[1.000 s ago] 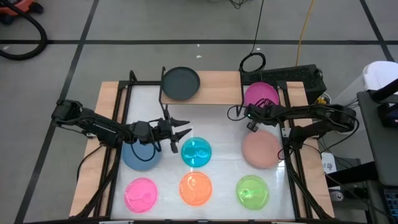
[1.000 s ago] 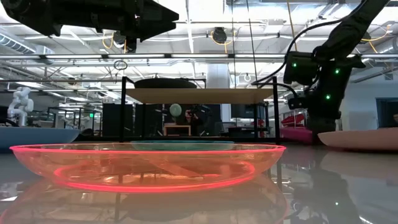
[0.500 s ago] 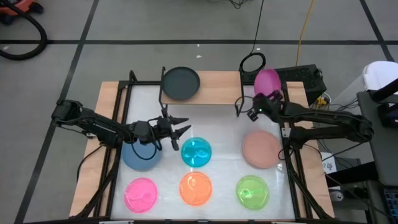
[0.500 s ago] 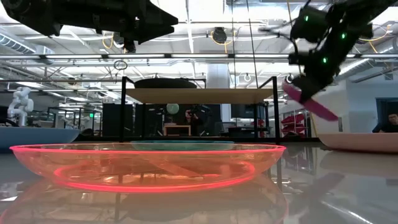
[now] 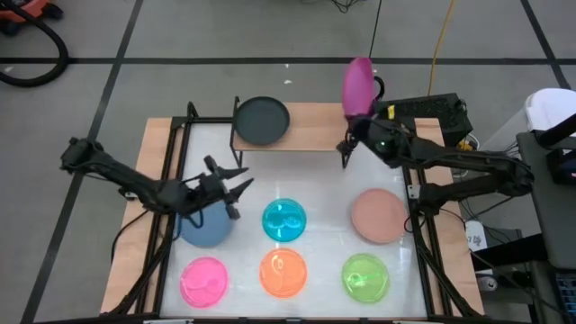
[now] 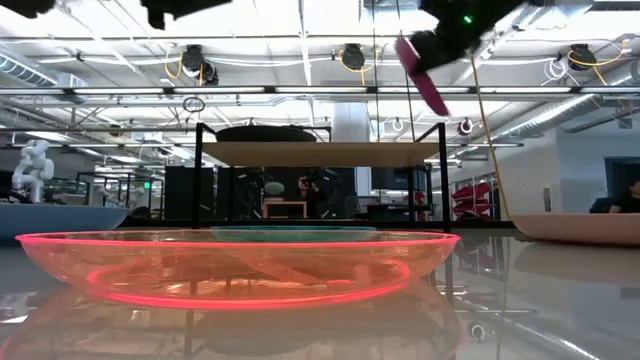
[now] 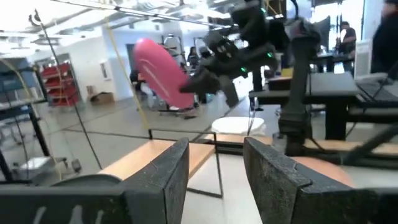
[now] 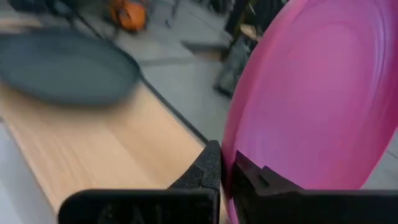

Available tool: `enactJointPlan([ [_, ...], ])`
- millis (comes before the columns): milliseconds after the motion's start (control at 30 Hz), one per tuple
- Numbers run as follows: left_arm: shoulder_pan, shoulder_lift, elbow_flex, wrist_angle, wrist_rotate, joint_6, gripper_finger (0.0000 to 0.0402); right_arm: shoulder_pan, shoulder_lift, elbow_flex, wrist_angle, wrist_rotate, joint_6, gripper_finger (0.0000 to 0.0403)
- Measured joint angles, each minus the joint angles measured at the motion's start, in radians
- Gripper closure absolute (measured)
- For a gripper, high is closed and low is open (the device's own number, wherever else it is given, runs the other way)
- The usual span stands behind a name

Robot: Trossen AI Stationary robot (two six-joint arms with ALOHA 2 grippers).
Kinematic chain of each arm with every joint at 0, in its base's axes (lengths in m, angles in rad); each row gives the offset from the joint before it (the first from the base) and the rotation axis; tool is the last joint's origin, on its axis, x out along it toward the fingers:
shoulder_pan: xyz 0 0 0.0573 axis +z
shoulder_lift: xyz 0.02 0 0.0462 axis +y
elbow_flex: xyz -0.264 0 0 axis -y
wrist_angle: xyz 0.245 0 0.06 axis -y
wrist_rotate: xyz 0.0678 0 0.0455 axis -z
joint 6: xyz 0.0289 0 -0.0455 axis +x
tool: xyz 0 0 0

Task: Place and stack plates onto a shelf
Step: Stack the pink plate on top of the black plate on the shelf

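My right gripper (image 5: 357, 129) is shut on a magenta plate (image 5: 358, 85), which it holds high above the right end of the shelf (image 5: 310, 128). This low rack has a light-wood board, and a dark grey plate (image 5: 261, 120) lies flat on its left part. In the low view the magenta plate (image 6: 422, 75) hangs tilted above the shelf (image 6: 320, 153). My left gripper (image 5: 230, 191) is open, with nothing between its fingers, over the table's left half beside a blue plate (image 5: 205, 227). The left wrist view shows the left gripper (image 7: 214, 174) open and the magenta plate (image 7: 158, 71) beyond it. My right gripper pinches the magenta plate's rim (image 8: 229, 163) between its two fingers, one finger (image 8: 208, 168) on each face. The fingers point almost level, from the table's right side toward the shelf. The plate stands on edge above the fingers, tipped, clear of table and shelf.
On the white table lie a cyan plate (image 5: 284, 220), a dusty pink plate (image 5: 378, 215), a translucent pink plate (image 5: 203, 281), an orange plate (image 5: 283, 273) and a green plate (image 5: 365, 276). The shelf's black posts (image 5: 346, 153) stand at its corners.
My right gripper has risen from the table's far right with the magenta plate and swung toward the shelf. The plate has gone from lying flat to standing on edge, lifted clear. My left gripper has moved up and toward the table's left edge, still open.
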Motion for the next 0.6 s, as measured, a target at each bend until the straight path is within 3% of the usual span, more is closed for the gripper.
enactJointPlan([
  [133,-0.041,-0.037,0.000,-0.009,-0.079,0.070,0.0243,0.032,0.119,0.080,0.129,-0.139,-0.074,0.0402],
  [333,-0.070,-0.049,0.000,-0.025,-0.131,0.107,0.0243,0.053,0.332,0.235,0.229,-0.269,-0.204,0.0403],
  [600,-0.089,-0.052,0.000,-0.042,-0.222,0.170,0.0243,0.034,0.603,0.435,0.343,-0.314,-0.427,0.0403],
])
